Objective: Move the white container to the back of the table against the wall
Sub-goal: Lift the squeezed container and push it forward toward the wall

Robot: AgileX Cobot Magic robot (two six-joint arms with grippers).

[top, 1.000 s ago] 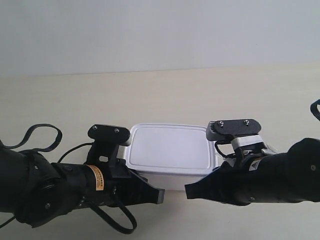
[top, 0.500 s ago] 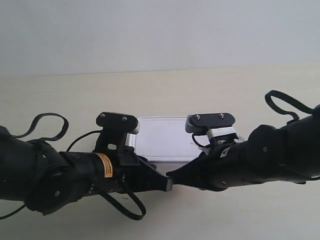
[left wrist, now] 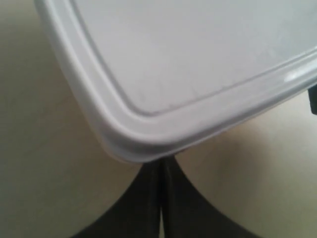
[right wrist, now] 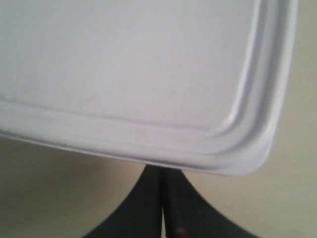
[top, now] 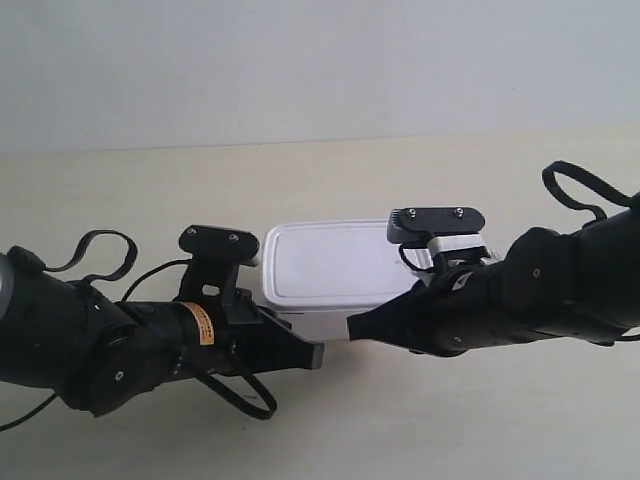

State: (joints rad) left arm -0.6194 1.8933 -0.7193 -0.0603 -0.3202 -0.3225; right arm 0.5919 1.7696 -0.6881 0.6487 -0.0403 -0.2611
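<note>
The white container (top: 335, 262) sits on the table (top: 150, 190), well short of the wall (top: 320, 70). Both arms reach in from the near side. The gripper of the arm at the exterior view's left (top: 313, 355) points at the box's near left corner. The gripper of the arm at the exterior view's right (top: 358, 328) points at its near side. In the left wrist view my left gripper (left wrist: 161, 166) is shut, its tips tucked under a lid corner (left wrist: 143, 144). My right gripper (right wrist: 162, 173) is shut too, its tips hidden beneath the lid rim (right wrist: 163, 153).
A wide strip of bare table (top: 330, 180) lies between the box and the wall. Black cable loops (top: 95, 255) (top: 580, 190) stand up from both arms. Wrist camera mounts (top: 222, 240) (top: 437, 220) flank the container.
The container has slid a little farther from the near edge. Both arms have moved with it, and their tips, which met half a second ago, are now slightly apart.
</note>
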